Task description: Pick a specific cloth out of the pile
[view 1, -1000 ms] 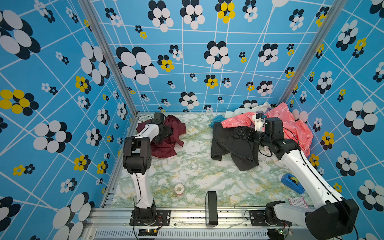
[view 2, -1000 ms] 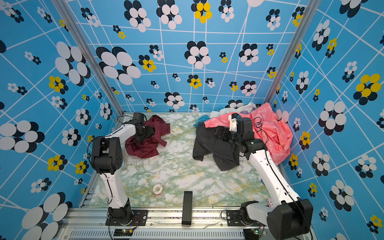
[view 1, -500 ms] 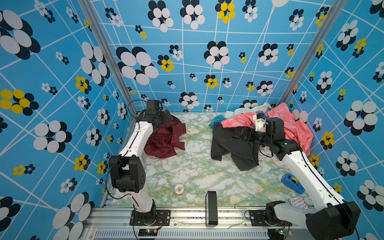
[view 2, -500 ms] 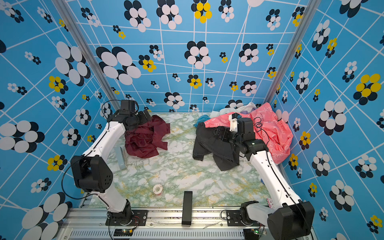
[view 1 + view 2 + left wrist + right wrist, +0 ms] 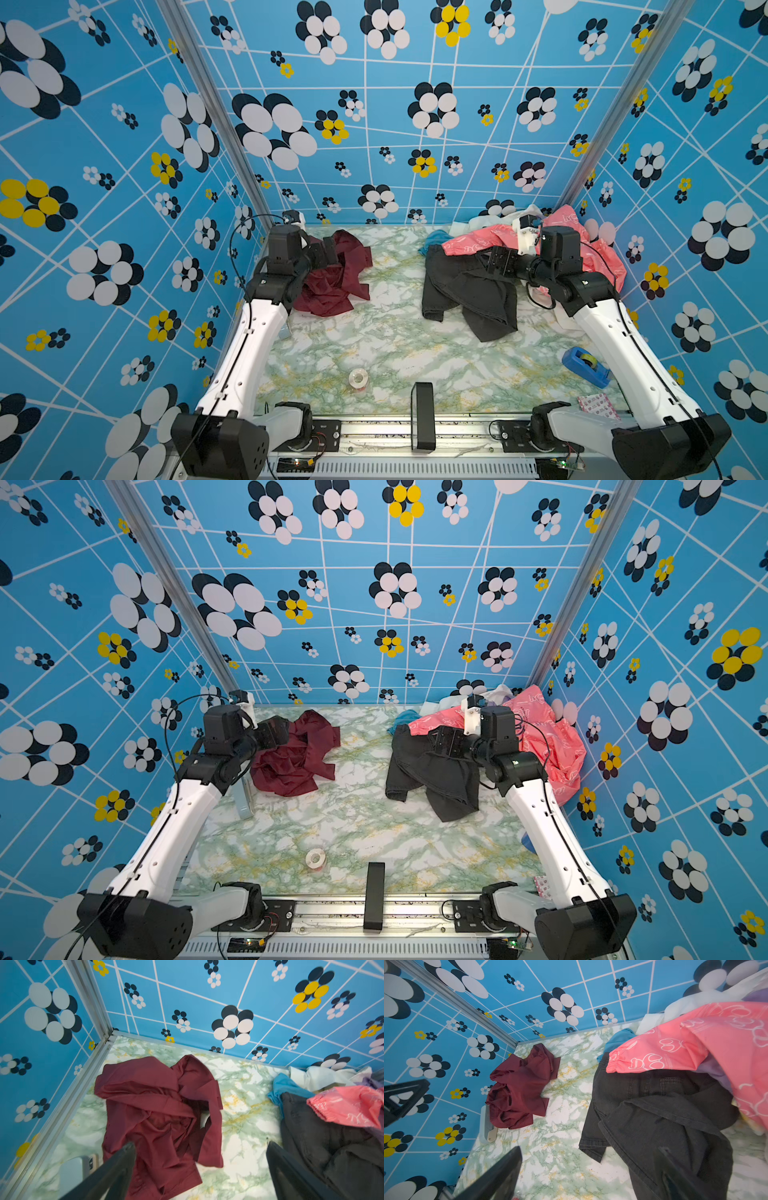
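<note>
In both top views the left end effector (image 5: 330,253) covers part of the crumpled dark maroon thin cloth (image 5: 336,286), and the white right arm (image 5: 557,249) hides part of the pink white-printed jacket (image 5: 469,243). In the right wrist view the dark grey garment (image 5: 664,1126) is cut off by the picture's edge. A pale blue-grey object (image 5: 485,1124) lies half under the cloth, unidentifiable.

Thin maroon cloth (image 5: 158,1105) – faint sheen, matt dark grey denim (image 5: 654,1118), glossy marble-look tabletop (image 5: 374,332), slick pink jacket (image 5: 685,1047)
</note>
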Motion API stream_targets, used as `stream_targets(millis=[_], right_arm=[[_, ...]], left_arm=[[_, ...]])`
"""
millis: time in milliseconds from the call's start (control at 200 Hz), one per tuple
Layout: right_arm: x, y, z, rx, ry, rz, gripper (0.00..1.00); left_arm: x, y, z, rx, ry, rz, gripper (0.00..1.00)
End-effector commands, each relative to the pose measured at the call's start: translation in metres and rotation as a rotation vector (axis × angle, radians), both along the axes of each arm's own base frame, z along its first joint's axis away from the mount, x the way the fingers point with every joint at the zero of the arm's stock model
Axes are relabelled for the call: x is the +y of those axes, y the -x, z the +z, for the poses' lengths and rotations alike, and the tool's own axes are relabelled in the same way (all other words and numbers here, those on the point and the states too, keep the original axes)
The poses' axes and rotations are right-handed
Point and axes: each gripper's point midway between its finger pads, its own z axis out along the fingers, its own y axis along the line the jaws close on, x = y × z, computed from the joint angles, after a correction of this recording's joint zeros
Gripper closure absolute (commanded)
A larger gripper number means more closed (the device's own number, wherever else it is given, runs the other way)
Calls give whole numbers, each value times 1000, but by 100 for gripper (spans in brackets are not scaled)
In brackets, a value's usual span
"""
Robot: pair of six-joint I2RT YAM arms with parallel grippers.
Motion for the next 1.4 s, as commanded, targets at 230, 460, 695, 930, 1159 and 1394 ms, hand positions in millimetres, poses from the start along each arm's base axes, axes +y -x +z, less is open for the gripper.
stream_targets(millis=[230,460,695,930,1159,1394], right_arm=[[-92,-23,-56,-40,318,-271,1],[-123,-41,-143,-108,390,-349,1],[-129,-44,-195,-143,399,-392,1],[-132,-53,-204,-167,425,-399,1],[-131,-51,-208,-191,419,-394,1],[-128,-41,-212,-280,398,-395,1]], left_arm=[[40,21,-63,-134,-270,118,1],[56,4,-135,-103,-186,157,1],[56,-12,-177,-114,-118,105,1],[45,-15,-186,-135,-98,35,1],[34,-14,-189,-161,-105,-28,1],[33,-14,-199,-191,-102,-32,1]])
